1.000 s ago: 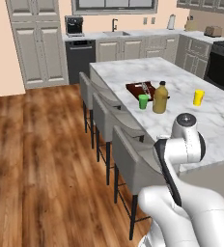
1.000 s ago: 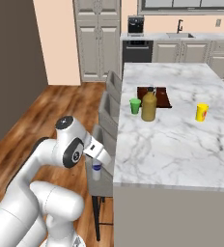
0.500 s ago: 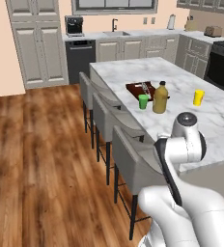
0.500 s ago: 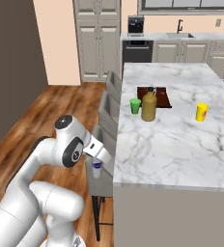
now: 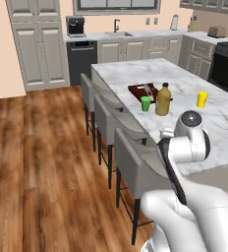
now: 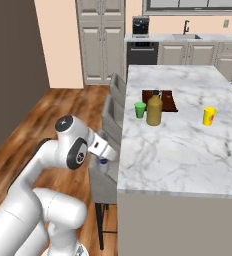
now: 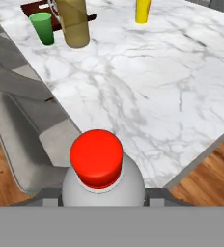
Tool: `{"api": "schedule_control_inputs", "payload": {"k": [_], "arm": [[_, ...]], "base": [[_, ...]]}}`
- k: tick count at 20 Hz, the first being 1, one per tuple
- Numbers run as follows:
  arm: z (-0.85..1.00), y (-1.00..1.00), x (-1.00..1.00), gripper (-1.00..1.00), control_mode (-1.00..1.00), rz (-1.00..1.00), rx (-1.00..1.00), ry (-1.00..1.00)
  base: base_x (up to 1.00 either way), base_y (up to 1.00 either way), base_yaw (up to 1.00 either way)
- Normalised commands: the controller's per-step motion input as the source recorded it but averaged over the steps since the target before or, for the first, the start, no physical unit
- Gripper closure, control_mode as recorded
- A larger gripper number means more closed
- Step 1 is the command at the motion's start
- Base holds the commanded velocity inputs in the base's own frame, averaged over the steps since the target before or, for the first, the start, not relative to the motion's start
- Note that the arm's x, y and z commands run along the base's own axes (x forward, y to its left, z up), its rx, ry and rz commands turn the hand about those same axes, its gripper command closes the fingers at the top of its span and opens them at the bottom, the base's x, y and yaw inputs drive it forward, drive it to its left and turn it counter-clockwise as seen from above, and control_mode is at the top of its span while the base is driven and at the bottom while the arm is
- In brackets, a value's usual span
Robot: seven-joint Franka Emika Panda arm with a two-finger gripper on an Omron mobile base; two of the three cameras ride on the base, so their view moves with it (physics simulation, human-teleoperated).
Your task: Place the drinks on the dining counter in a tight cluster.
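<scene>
Here the two-finger gripper (image 7: 103,195) clamps a small pale bottle with a red cap (image 7: 100,171), held beside the white grey-veined marble dining counter (image 7: 147,82), over a grey padded stool (image 7: 22,140).

We see a small pale bottle (image 7: 103,185) with a red cap, upright, low beside the white marble desk's (image 7: 147,91) edge, above a stool seat. On the desk the squat amber juice bottle (image 5: 162,100) stands upright, just in front of the brown tray.
</scene>
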Motion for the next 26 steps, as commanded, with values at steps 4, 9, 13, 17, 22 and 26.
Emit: {"api": "schedule_control_inputs", "payload": {"k": [4, 9, 13, 17, 22, 26], "arm": [[0.08, -0.18, 0.63, 1.00, -1.00, 0.00, 0.00, -0.02], [0.03, -0.23, 0.73, 1.00, -1.00, 0.01, 0.00, 0.00], [0.06, -0.26, 0.78, 1.00, -1.00, 0.00, 0.00, 0.03], [0.10, -0.30, 0.68, 1.00, -1.00, 0.00, 0.00, 0.04], [0.10, -0.39, 0.60, 1.00, -1.00, 0.01, 0.00, 0.06], [0.06, -0.48, 0.54, 1.00, -1.00, 0.08, 0.00, 0.03]], "base": [[0.00, 0.00, 0.00], [0.00, 0.00, 0.00], [0.00, 0.00, 0.00], [0.00, 0.00, 0.00], [0.00, 0.00, 0.00], [0.00, 0.00, 0.00]]}}
